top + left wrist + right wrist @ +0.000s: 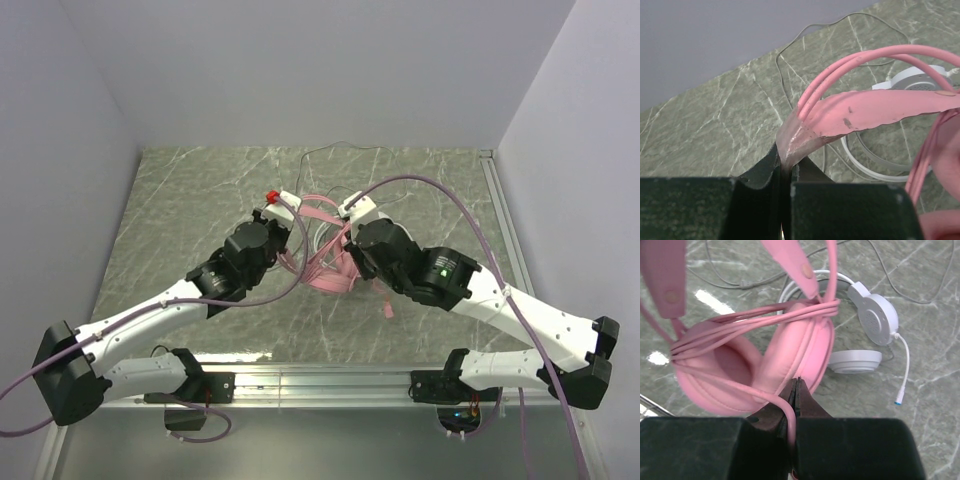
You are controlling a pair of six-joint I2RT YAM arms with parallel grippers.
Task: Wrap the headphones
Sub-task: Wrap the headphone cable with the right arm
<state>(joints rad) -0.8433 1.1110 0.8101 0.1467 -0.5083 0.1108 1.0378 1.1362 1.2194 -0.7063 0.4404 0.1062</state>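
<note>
While the pink headset (765, 355) is hung above mid-table between both arms:
Left gripper (785, 165): clenched on the headband end.
Right gripper (795, 386): clenched on the pink cable (772, 399), just below the earcups.
Handling: judged light; cushions soft, cable limp and slippery; best gripped by headband and cable.
White headset (872, 315): laid on the table (180, 200) directly beneath.
Room: open tabletop is seen left and right; walls enclose three sides.

The top view looks down from above and behind both arm bases, taking in the whole counter (180, 200). Each wrist view sits right behind its own jaws, looking closely past them. All three share the pink headset (335, 272); both wrist views also catch the white headset (872, 315).
</note>
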